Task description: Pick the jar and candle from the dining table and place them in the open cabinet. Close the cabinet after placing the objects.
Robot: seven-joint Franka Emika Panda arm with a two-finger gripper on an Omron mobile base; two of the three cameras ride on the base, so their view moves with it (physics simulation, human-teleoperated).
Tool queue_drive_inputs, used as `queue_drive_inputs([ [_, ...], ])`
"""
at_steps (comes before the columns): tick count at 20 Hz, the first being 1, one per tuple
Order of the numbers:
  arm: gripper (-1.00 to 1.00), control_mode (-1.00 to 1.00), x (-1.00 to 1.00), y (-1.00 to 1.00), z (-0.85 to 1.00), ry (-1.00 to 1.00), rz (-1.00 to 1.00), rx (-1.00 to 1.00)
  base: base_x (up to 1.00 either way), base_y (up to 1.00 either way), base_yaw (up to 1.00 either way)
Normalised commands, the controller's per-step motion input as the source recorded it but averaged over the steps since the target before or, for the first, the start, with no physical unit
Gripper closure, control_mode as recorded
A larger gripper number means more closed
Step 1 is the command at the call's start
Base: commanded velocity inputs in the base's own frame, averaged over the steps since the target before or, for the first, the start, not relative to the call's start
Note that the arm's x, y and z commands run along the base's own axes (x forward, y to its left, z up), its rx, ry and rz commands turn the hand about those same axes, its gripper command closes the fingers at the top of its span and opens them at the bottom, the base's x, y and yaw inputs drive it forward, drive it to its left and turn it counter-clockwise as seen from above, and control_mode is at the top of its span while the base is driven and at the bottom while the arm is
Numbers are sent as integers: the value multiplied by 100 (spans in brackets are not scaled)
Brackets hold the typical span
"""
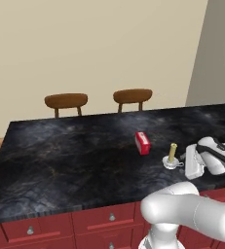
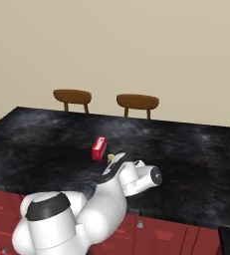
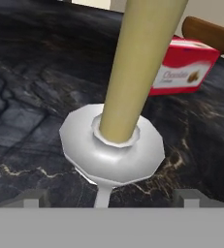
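Observation:
The candle [image 3: 142,63] is a pale yellow-tan stick standing upright in a small round white saucer holder [image 3: 112,145]. It stands on the black marbled dining table [image 1: 60,155], near the front right. My gripper [image 3: 108,199] is open and low, right in front of the holder, with one fingertip [image 3: 31,198] on each side of the holder's handle, apart from it. From the left base the gripper [image 1: 183,160] sits just right of the candle [image 1: 172,153]. From the right base my hand hides all but the candle's top [image 2: 110,157]. The jar and the cabinet are out of view.
A small red box [image 1: 142,143] lies on the table just behind and left of the candle. Two wooden chairs [image 1: 66,101] [image 1: 132,95] stand at the far edge. Red drawer fronts [image 1: 36,228] run below the near edge.

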Motion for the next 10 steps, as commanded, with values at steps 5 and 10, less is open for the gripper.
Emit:
queue_drive_inputs([
  [5, -100, -100, -1, 1, 5, 0, 0, 0, 0, 0, 0],
  [10, -100, -100, -8, 0, 3, -1, 0, 0, 0, 0, 0],
])
